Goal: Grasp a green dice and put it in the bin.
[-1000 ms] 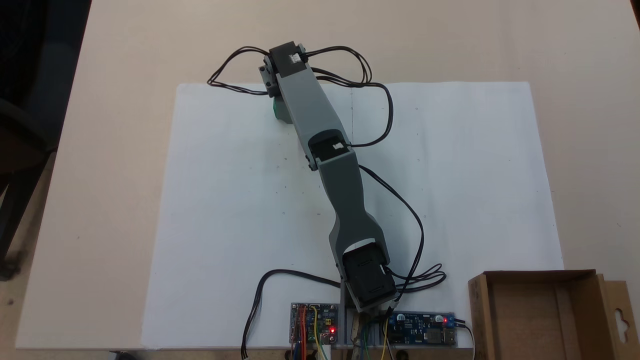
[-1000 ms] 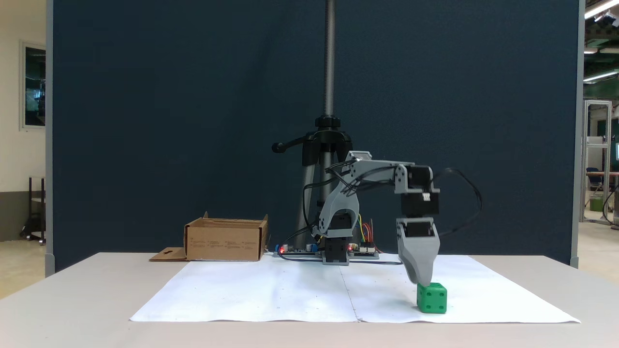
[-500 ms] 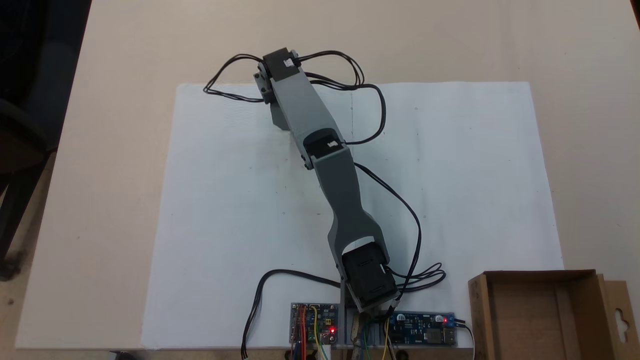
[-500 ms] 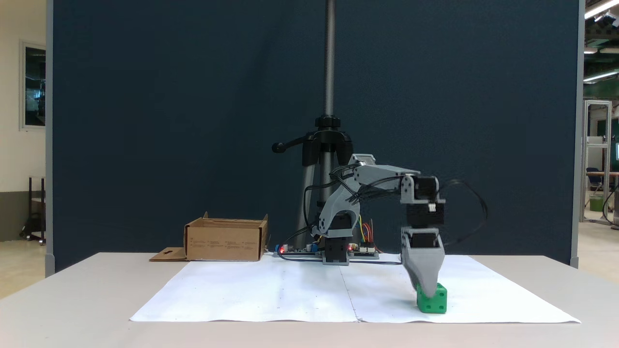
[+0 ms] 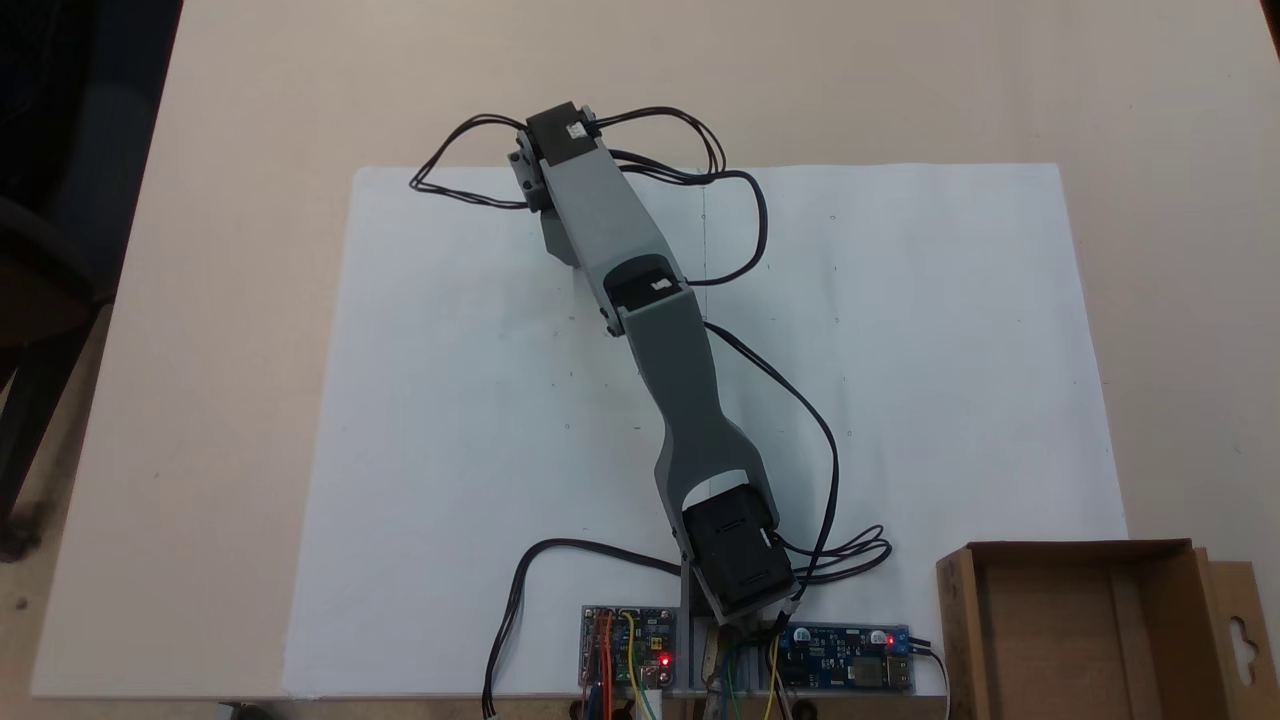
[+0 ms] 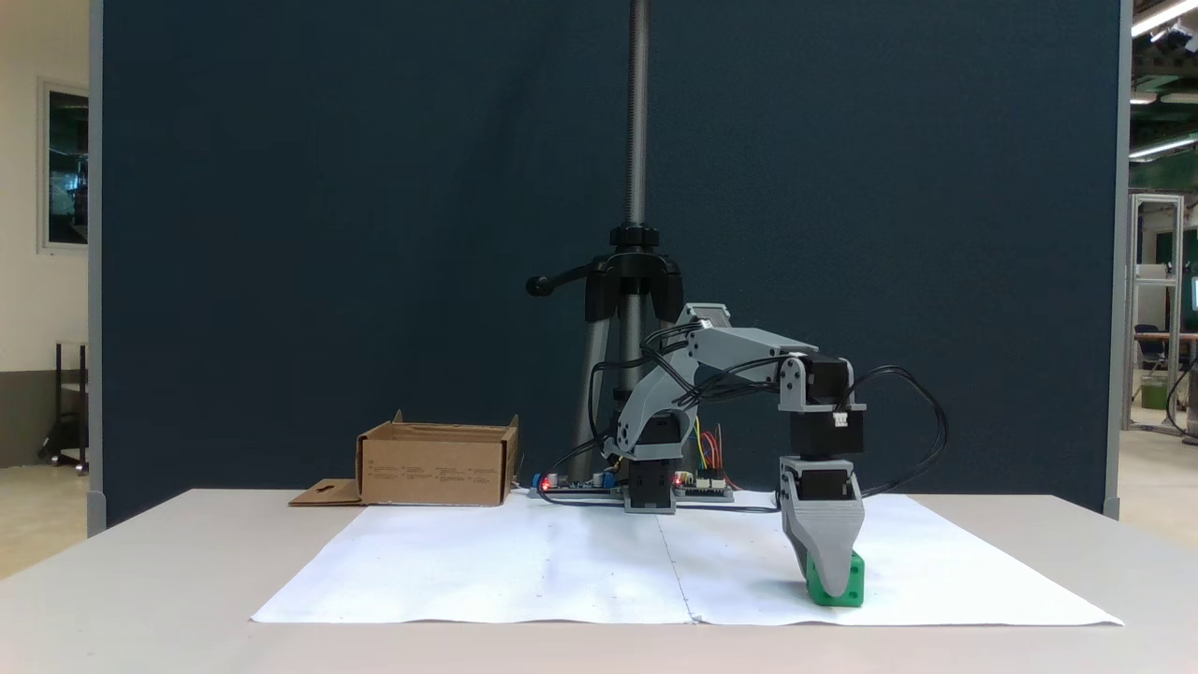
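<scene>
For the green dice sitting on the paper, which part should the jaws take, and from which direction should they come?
Take the green dice across two opposite flat side faces, coming straight down from above. It is a small cube resting flat on the white paper, so the sides give parallel surfaces and the top is the free approach. The gripper already stands over it, pointing down, at dice level; whether its jaws have closed cannot be told.

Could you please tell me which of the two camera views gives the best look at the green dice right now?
The fixed view from the side shows the green dice best: it sits on the white paper, with the gripper lowered over its left part. In the fixed view from above, the arm covers it.
</scene>
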Tool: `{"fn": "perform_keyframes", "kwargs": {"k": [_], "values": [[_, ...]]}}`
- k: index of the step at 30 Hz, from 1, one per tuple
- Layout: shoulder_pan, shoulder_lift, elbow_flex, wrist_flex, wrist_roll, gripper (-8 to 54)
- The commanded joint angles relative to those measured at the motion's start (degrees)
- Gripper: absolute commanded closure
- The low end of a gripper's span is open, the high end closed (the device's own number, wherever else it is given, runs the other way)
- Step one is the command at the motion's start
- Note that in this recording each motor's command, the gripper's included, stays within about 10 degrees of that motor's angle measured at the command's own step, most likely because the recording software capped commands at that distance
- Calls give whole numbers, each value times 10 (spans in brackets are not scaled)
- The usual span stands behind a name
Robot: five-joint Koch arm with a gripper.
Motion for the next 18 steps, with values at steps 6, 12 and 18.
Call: {"fn": "perform_keyframes", "kwargs": {"k": [6, 12, 18], "values": [[-21, 9, -31, -22, 42, 51], [-28, 5, -31, -18, 42, 60], [-32, 5, -31, -3, 44, 73]]}}
